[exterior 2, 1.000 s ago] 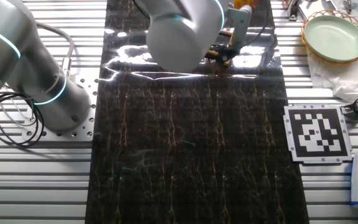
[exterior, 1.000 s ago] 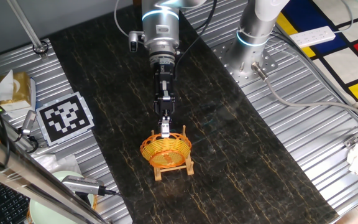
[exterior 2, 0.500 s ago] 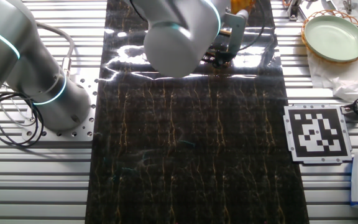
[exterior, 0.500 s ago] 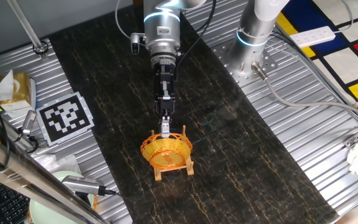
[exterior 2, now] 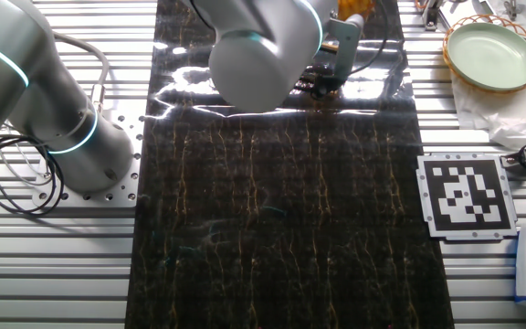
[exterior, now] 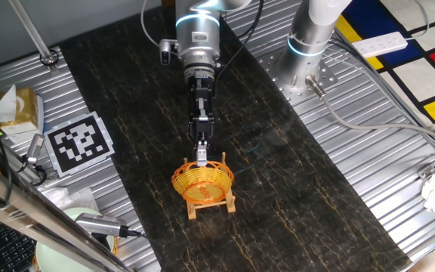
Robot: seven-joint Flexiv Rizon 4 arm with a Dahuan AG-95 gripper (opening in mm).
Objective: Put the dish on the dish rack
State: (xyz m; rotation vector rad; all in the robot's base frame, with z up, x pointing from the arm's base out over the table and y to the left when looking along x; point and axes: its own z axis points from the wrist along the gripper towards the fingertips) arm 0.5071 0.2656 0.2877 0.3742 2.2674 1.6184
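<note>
The dish (exterior: 202, 181), an orange-yellow woven bowl, is held tilted above the small light-wood dish rack (exterior: 211, 204) near the front of the dark mat. My gripper (exterior: 201, 158) reaches down from behind, its fingers closed narrowly on the dish's far rim. In the other fixed view the arm's bulk hides most of this. Only the gripper body (exterior 2: 341, 50) and a bit of the orange dish (exterior 2: 356, 16) show at the top edge.
A pale green plate (exterior 2: 487, 53) lies in a basket at the table corner. A printed marker tag (exterior: 80, 142) lies left of the mat. A second arm's base (exterior: 308, 45) stands at the back right. A tissue box (exterior: 17, 106) is at the far left.
The arm's wrist has shifted very slightly. The dish and the rack stay where they were.
</note>
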